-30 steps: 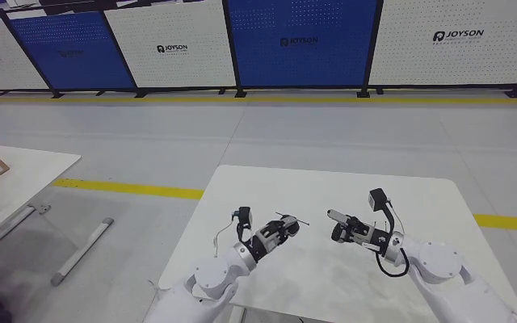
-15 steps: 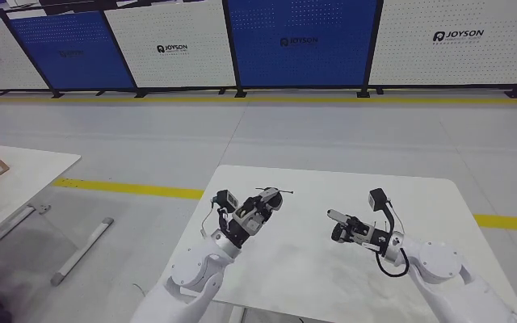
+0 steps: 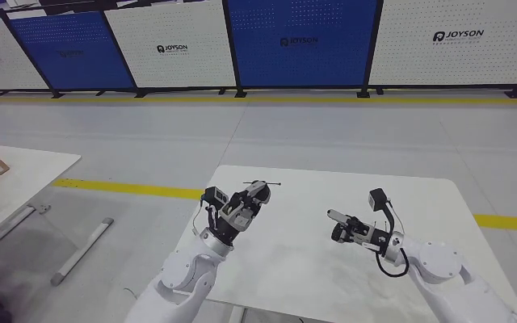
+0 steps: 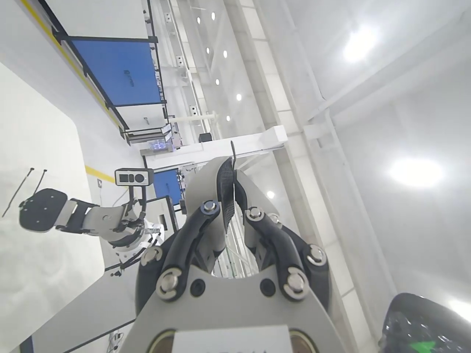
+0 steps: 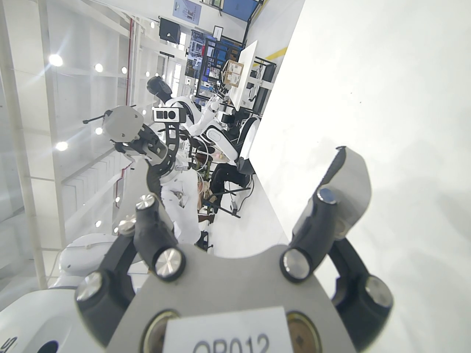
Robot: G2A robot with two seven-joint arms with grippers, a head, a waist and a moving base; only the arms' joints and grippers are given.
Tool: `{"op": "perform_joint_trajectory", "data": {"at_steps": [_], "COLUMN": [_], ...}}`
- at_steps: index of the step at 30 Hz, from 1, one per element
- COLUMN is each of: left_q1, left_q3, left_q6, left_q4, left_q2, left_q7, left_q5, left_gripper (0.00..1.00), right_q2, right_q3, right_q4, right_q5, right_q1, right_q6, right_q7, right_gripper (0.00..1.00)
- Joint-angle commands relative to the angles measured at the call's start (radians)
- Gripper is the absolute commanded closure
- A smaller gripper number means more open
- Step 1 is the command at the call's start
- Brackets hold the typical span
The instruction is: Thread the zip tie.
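My left gripper [image 3: 257, 191] hangs above the table's left side and is shut on a thin black zip tie [image 3: 271, 184], whose end sticks out past the fingertips. The left wrist view has the tie [image 4: 232, 156] pinched between the pads of the left gripper [image 4: 232, 170]. My right gripper [image 3: 335, 226] hovers low over the table's middle right, open and holding nothing. In its own view the right gripper [image 5: 243, 181] has its jaws spread wide, and the left gripper [image 5: 121, 122] appears farther off with the tie [image 5: 94, 118] poking out.
The white table [image 3: 339, 274] is mostly bare. Two more thin black ties [image 4: 20, 189] lie on it beside the right gripper [image 4: 40, 211]. Blue and white partition panels [image 3: 299, 40] stand far behind, across the open floor.
My left arm has swung up and to the left with the zip tie, away from the right gripper. The right arm has stayed where it was.
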Motion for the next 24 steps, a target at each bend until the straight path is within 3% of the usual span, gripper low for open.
{"op": "perform_joint_trajectory", "data": {"at_steps": [1,4,10,13,19,24], "left_q1": [0.0,-0.004,-0.02,-0.017,-0.01,-0.007], "left_q3": [0.0,0.008,0.061,0.088,0.144,0.147], "left_q6": [0.001,0.025,0.12,0.15,0.2,0.191], "left_q4": [0.0,0.019,0.135,0.173,0.177,0.177], "left_q2": [0.0,0.001,0.008,0.012,0.013,0.012], "left_q7": [0.0,0.0,-0.048,-0.07,-0.051,-0.032], "left_q5": [0.0,0.039,0.281,0.376,0.533,0.529], "left_gripper": [1.0,1.0,1.0,1.0,1.0,1.0], "right_q2": [0.0,0.0,0.0,0.0,0.0,0.0], "right_q3": [0.0,0.0,0.0,0.0,0.0,0.0], "right_q4": [0.0,0.0,0.0,0.0,0.0,0.0], "right_q5": [0.0,0.0,0.0,0.0,0.0,0.0], "right_q1": [0.0,0.0,0.0,0.0,0.0,0.0], "right_q6": [0.0,0.0,0.0,0.0,0.0,0.0], "right_q7": [0.0,0.0,0.0,0.0,0.0,0.0], "right_gripper": [0.0,0.0,0.0,0.0,0.0,0.0]}}
